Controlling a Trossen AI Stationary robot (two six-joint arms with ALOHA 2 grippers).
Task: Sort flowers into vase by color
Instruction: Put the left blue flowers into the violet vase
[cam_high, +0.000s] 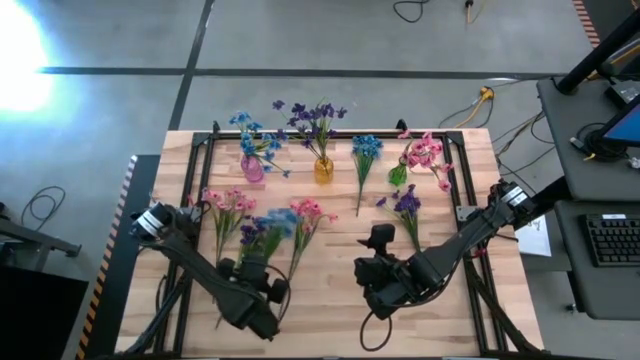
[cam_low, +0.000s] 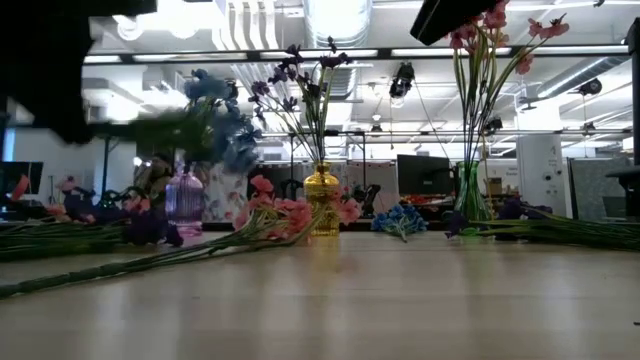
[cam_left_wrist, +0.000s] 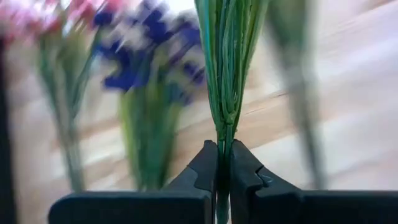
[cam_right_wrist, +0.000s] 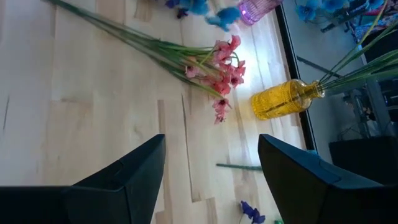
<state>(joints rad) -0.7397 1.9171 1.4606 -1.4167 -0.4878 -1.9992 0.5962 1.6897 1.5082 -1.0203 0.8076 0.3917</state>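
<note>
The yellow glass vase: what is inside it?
The yellow glass vase holds dark purple flower sprigs, green stems standing upright. The stem ends are hidden by the textured glass; whether there is water inside cannot be told.

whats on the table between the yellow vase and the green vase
In the high view, one blue flower sprig lies between the yellow vase and the green vase, blossoms toward the back, touching neither.
</note>
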